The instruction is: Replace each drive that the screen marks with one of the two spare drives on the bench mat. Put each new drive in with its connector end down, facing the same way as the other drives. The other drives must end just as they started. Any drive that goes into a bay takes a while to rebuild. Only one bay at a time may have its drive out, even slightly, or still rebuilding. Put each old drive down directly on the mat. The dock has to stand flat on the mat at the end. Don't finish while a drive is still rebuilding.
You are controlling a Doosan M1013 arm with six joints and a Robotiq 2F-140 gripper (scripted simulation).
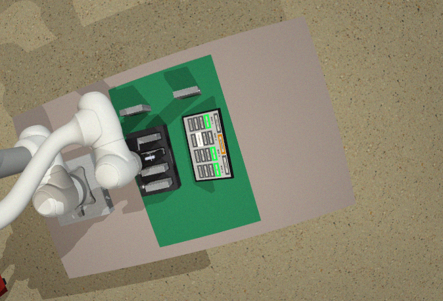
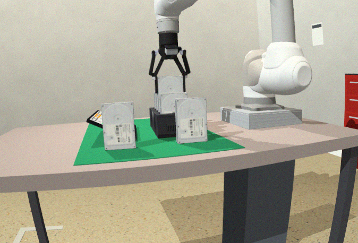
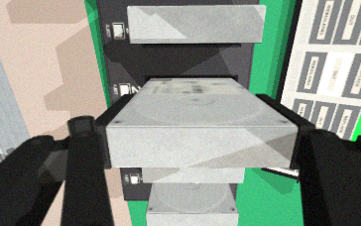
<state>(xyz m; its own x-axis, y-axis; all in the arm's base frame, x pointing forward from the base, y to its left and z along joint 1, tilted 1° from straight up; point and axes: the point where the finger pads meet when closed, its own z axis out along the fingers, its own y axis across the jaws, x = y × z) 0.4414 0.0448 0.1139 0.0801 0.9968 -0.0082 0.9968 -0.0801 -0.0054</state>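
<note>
1. our gripper (image 1: 149, 156) (image 2: 170, 88) (image 3: 193, 108) is grasping a drive (image 2: 170, 83) (image 3: 198, 146) by its narrow sides, upright between the jaws.
2. below the jaws sits the dock (image 1: 174, 166) (image 2: 165, 134) (image 3: 174, 59); we can't tell whether the drive's lower end clears its slot.
3. we judge we're lowering a new drive into the empty bay, since both old drives, the near one (image 1: 135, 110) (image 2: 190, 120) (image 3: 192, 218) and the far one (image 1: 187, 92) (image 2: 118, 126), stand outside the jaws.
4. next we should keep lowering it straight down into its slot, then release it.
</note>
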